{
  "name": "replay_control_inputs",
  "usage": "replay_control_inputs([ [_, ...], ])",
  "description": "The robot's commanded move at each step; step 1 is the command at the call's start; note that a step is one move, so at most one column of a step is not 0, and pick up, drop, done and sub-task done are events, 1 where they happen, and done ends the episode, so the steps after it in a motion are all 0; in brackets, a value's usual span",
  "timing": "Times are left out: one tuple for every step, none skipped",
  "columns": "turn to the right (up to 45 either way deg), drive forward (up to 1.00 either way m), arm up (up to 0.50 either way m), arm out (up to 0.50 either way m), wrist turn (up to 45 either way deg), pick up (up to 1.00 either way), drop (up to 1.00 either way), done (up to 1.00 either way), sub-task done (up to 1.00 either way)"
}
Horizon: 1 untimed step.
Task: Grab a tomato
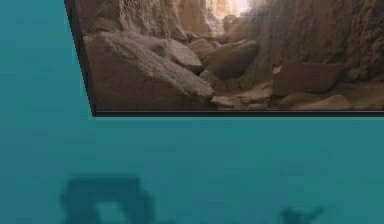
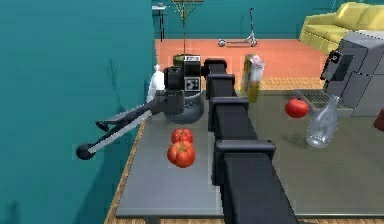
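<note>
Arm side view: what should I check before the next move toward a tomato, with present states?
1. Target visible: ok, two tomatoes on the table left of the arm.
2. Hand free: ok, only wall behind its far end.
3. Hand at a tomato: not ok, its far end shows left of them.
4. Hand height over table: cannot tell.
5. Spare target: ok, another red fruit beside the glass vase.
</note>
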Motion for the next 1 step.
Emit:
replay_control_inputs([
  [0.0, 0.00, 0.00, 0.00, 45.0, 0.00, 0.00, 0.00, 0.00],
])
